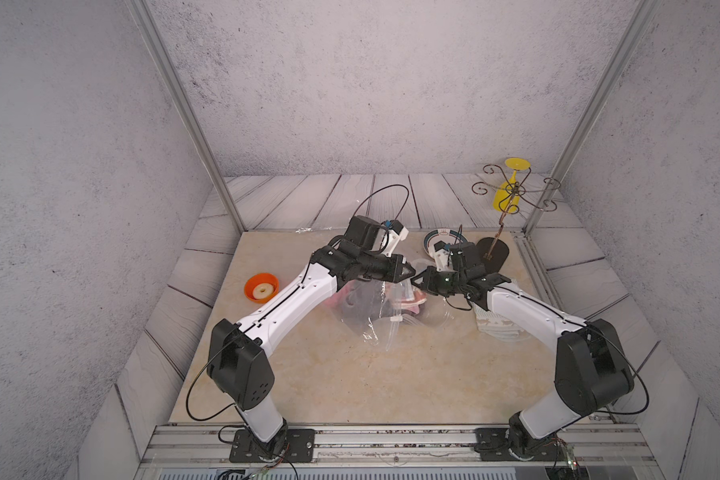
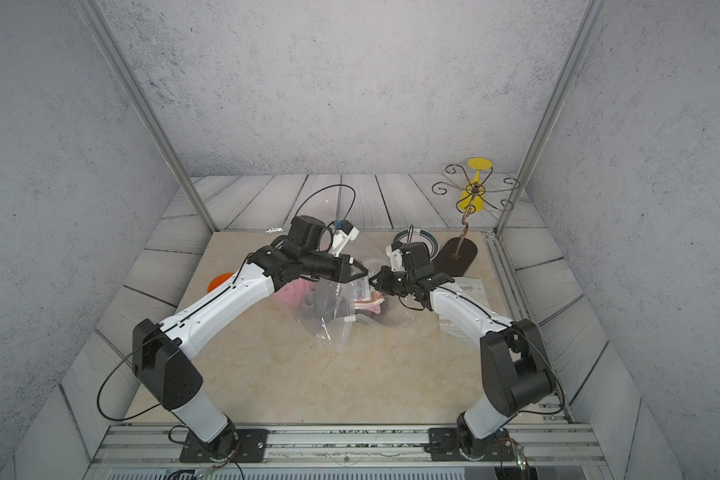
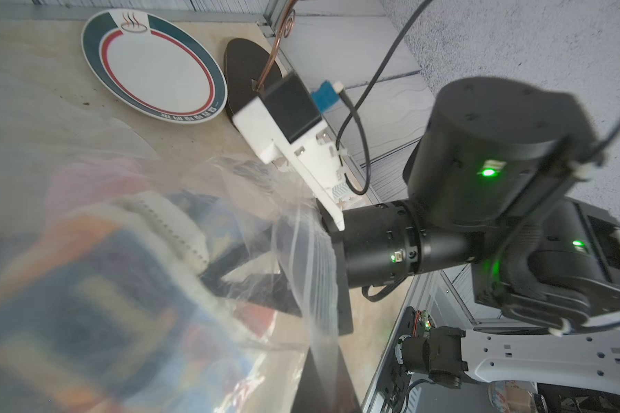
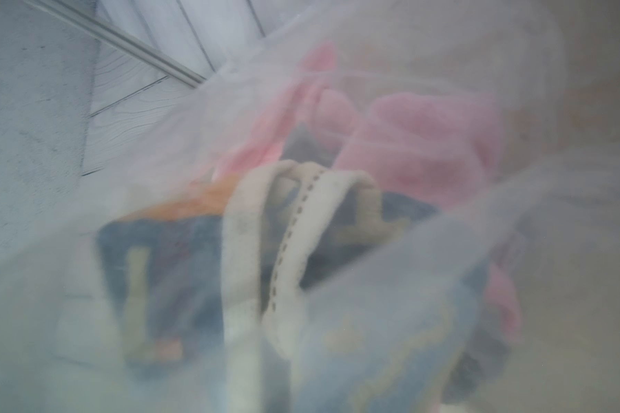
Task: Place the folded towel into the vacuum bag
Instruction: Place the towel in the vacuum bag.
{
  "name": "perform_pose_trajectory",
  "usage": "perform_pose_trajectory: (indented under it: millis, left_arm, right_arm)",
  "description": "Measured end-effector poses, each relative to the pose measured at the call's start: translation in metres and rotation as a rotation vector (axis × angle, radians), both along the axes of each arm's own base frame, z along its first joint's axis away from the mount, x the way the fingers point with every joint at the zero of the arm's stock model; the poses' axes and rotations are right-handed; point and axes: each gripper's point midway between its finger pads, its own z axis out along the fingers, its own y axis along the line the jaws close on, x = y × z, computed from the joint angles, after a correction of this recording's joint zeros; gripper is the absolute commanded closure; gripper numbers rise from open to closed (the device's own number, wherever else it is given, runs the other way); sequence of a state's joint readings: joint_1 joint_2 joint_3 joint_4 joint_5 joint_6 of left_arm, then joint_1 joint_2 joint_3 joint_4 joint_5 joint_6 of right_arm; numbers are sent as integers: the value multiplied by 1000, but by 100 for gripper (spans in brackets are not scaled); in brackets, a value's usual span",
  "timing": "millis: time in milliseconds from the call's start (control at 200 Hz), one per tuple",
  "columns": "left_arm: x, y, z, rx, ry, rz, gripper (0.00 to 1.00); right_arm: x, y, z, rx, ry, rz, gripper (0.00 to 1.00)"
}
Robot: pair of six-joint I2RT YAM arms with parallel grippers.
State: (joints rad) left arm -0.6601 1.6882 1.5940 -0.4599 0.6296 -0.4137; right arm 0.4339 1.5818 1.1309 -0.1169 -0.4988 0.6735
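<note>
Right at the front, both arms rise from a metal rail (image 1: 391, 442), and beyond it runs the marbled bench (image 1: 350, 382). Further in, about the middle of the bench, lies the vacuum bag (image 1: 368, 326). It is crumpled, its lower part resting on the surface with the white slider clip (image 1: 395, 319) on its edge and its upper film drawn up into the air. Inside it, seen through the plastic, a blue and orange towel (image 4: 179, 268) with a cream border lies towards the mouth, and a pink cloth (image 4: 426, 143) sits deeper behind it.

Just above the bag the two arms meet tip to tip. The left tool (image 1: 411, 272) is closed, its jaws pinching the lifted film. The right tool (image 1: 415, 284), almost touching it, is closed on the same film, which drapes right over that arm's camera.

Off to the left of the bag, well apart from it, sits an orange dish (image 1: 250, 291) with a pale ring (image 1: 262, 290) in it. On the right, a pale folded towel (image 1: 495, 326) lies on the bench outside the bag, partly hidden under the right forearm.

Farther back stands a white plate (image 3: 151, 68) with a green and red rim. Just beside it is the dark base (image 1: 501, 255) of a curly wire stand (image 1: 516, 190), where a yellow goblet (image 1: 500, 201) hangs upside down against the grey back wall.
</note>
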Motion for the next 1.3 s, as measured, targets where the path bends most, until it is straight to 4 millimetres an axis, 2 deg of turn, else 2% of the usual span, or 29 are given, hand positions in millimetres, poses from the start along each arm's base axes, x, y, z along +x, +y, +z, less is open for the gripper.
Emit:
perform_pose_trajectory:
  millis: [75, 115, 190, 250, 285, 355, 495, 576, 691, 761, 816, 911, 1041, 1131, 1201, 1301]
  left_arm:
    - [-1, -1, -2, 3, 0, -3, 100]
    - [0, -1, -1, 2, -5, -2, 100]
    - [3, 0, 2, -2, -25, 7, 100]
    - [5, 1, 3, 0, -40, 15, 100]
    - [7, 2, 3, 4, -47, 22, 100]
    - [9, 3, 2, 12, -56, 35, 100]
    - [13, 8, -8, 34, -40, 67, 100]
    - [17, 11, -16, 47, -23, 88, 100]
    - [25, 13, -26, 65, -8, 112, 100]
    - [26, 13, -32, 75, 1, 115, 100]
    - [27, 12, -36, 80, 7, 115, 100]
    - [26, 13, -42, 88, 17, 117, 100]
    - [25, 14, -49, 94, 30, 119, 100]
    - [24, 14, -53, 99, 38, 120, 100]
    - [24, 14, -56, 100, 42, 120, 100]
    - [23, 15, -58, 102, 45, 118, 100]
  right_arm:
    - [-1, 14, 14, 38, -36, 28, 92]
    - [-2, 19, 19, 59, -44, 37, 87]
    - [1, 23, 22, 91, -39, 37, 55]
    - [2, 24, 22, 97, -34, 32, 37]
    - [3, 23, 20, 92, -30, 24, 31]
    - [4, 17, 16, 60, -31, 9, 27]
    - [-3, 1, 6, -49, -34, -13, 25]
    - [-14, -13, 18, -97, -68, -26, 24]
    - [-34, -39, 51, -141, -153, -64, 22]
    - [-41, -61, 73, -167, -210, -120, 20]
    - [-41, -83, 82, -197, -233, -186, 19]
    - [-29, -139, 78, -279, -195, -363, 18]
    - [-12, -237, 35, -422, -10, -656, 17]
    - [-12, -290, -1, -487, 138, -801, 17]
    - [-18, -316, -26, -515, 242, -871, 17]
    - [-27, -338, -57, -519, 365, -937, 16]
